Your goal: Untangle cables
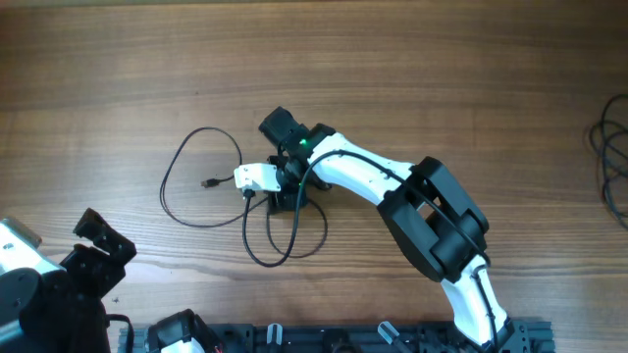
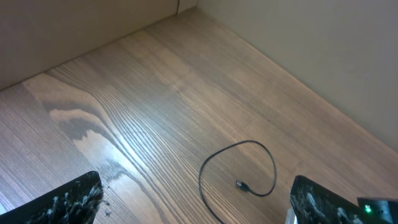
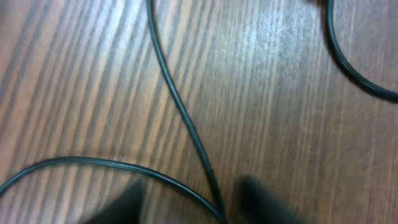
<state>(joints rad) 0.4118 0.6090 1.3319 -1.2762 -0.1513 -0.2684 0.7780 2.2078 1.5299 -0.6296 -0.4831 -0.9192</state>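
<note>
A thin black cable (image 1: pixel 179 157) lies in loose loops at mid-table, its small plug tip (image 1: pixel 208 183) inside the left loop. A second loop (image 1: pixel 285 257) lies nearer the front. The white camera block (image 1: pixel 255 177) on my right gripper sits above where the loops meet. My right gripper (image 1: pixel 285 196) points down at that crossing. In the right wrist view its blurred fingers (image 3: pixel 199 202) are apart, with two crossing strands of cable (image 3: pixel 180 112) between them. My left gripper (image 1: pixel 98 250) is open and empty at the front left. Its view (image 2: pixel 186 211) shows the loop (image 2: pixel 211 165) and plug tip (image 2: pixel 241 184) ahead.
More black cables (image 1: pixel 610 162) hang in loops at the table's right edge. The right arm (image 1: pixel 432 211) stretches from the front right toward the middle. Black arm bases (image 1: pixel 324 338) line the front edge. A wall borders the table's far side (image 2: pixel 186 6).
</note>
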